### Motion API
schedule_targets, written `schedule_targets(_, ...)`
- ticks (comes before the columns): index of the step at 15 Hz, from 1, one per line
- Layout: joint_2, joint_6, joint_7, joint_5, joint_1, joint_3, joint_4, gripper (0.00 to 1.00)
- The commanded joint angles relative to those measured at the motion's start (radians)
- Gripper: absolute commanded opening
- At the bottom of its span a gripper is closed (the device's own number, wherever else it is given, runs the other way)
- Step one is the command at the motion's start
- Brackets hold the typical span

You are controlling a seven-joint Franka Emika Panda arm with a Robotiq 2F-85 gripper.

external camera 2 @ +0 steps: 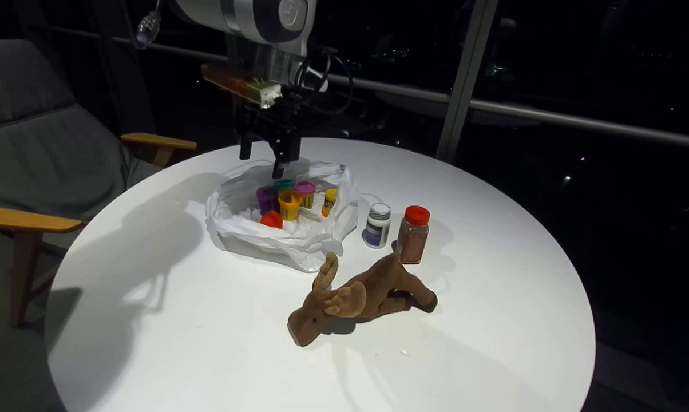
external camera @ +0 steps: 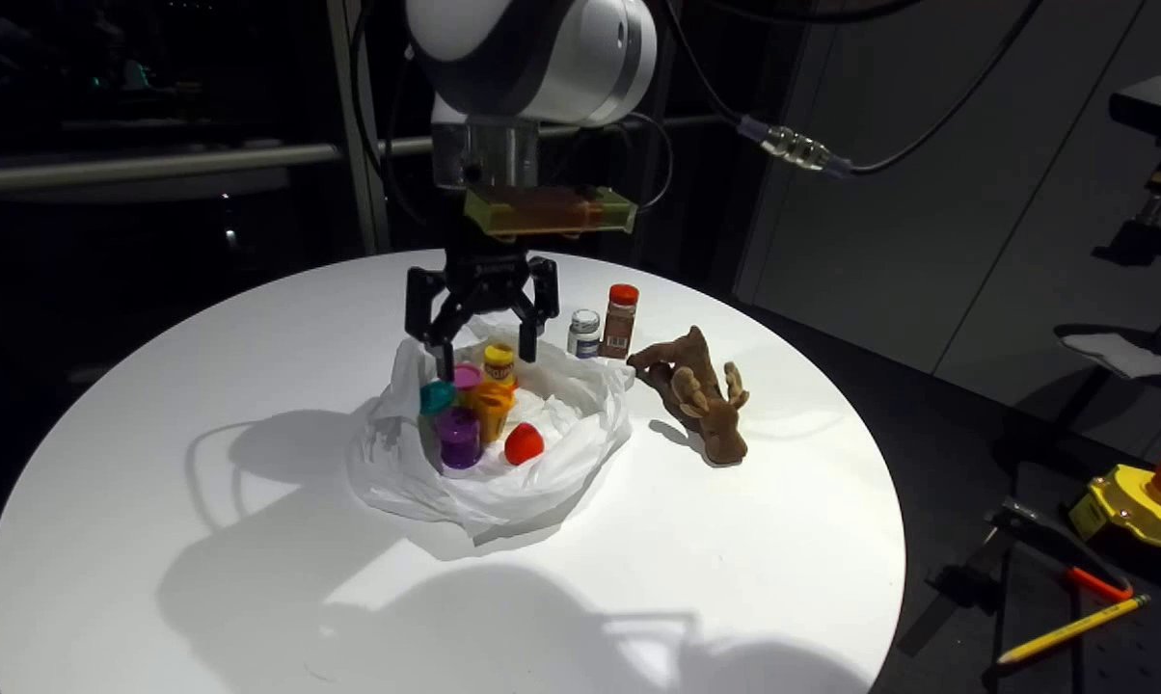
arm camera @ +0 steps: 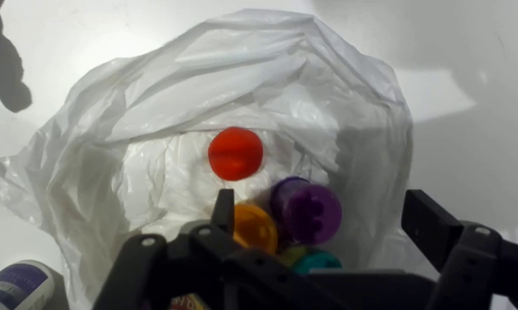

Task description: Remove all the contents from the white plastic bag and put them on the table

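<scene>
A crumpled, thin white plastic bag (external camera: pixel 569 474) gapes around colourful round tubs (external camera: pixel 491 414) beneath the wide-spread, empty-handed black claw (external camera: pixel 487 358).

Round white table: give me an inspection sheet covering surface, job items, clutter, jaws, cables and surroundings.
Surface: smooth round white table, crossed by shadows
Bag: wrinkled white plastic bag, gaping open
Inside it: purple plastic tub, teal-lidded tub, orange tub, pink-lidded tub, yellow tub, red rounded object
Beside it: brown plush moose, lying; red-lidded jar and white bottle, upright
Clutter: yellow pencil and red-buttoned yellow box, off the table
Jaws: open above the bag, holding nothing
Cables: black cable with clear connector, hanging in the air
Surroundings: grey chair with wooden armrests
</scene>
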State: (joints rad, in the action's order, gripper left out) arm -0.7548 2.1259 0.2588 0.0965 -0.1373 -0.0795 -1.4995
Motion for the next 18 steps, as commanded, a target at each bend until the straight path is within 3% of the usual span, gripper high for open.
schedule_targets(1, -0.038, -0.017, -0.121, -0.02, 0.005, -0.003, -0.009, 1.0)
schedule_targets(3, -0.058, -0.007, -0.129, -0.009, 0.005, -0.003, -0.003, 1.0)
schedule_targets(18, -0.072, 0.041, 0.244, 0.099, -0.026, 0.029, 0.023, 1.0)
